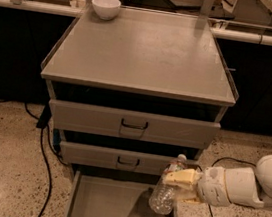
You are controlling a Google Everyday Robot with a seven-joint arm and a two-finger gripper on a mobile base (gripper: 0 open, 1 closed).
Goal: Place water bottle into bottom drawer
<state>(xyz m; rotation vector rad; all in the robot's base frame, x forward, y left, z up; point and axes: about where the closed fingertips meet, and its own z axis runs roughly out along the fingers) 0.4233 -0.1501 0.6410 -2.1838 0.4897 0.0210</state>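
Grey metal cabinet point(143, 56) with three drawers. The bottom drawer point(102, 207) was pulled out over the speckled floor point(2, 162), with a dark shadow point(136, 215) lying on its flat floor.

The white arm point(238, 188) reached in from the right, low down. Its pincer point(175, 186) sat over the drawer's right side, with the tan fingers point(183, 176) clamped on the water bottle point(162, 199) at its upper half.

The bottle was tilted, its cap up near the front of the middle drawer point(99, 157) and its base lower, above the right part of the open tray. From here I couldn't tell whether the base touched the drawer's floor or right wall; it looked to hang just clear.

White bowl point(106, 7) on the cabinet's top, at the far left corner and well apart from the bottle. A black cable point(44, 153) ran down the cabinet's left side.
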